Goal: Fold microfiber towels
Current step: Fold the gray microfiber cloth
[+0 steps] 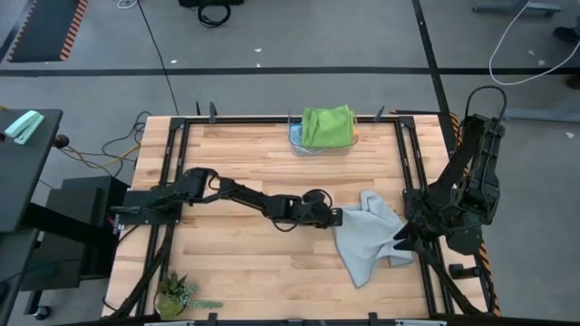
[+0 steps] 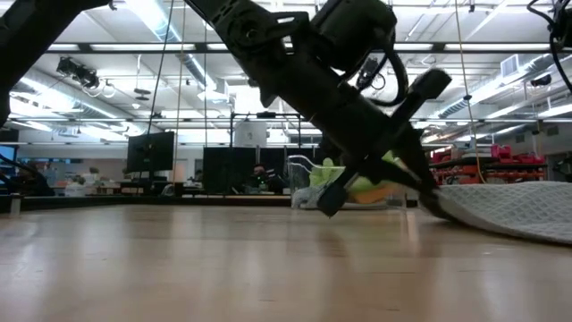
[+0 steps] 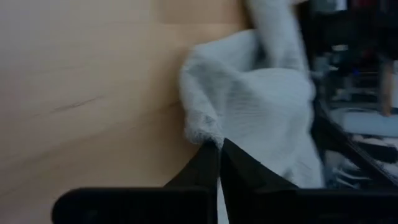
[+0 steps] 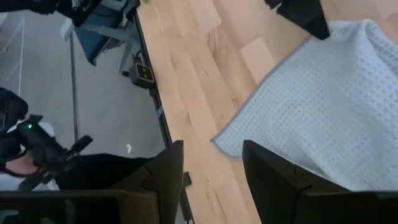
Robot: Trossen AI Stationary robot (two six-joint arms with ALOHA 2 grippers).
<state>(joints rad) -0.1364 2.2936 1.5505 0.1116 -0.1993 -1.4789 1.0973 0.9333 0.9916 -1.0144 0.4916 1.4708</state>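
Pinched in the left gripper [image 3: 219, 152], jaws clamped, the light grey towel [image 1: 369, 237] needs lifting slowly. Right gripper [image 4: 211, 165] waits, jaws apart, at the surface's right edge.

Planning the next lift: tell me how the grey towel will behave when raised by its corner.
The grey towel lies rumpled, so it will probably drape limply. The left pincer is pinching only its edge, so the rest likely drags. Its waffle weave probably resists slipping.
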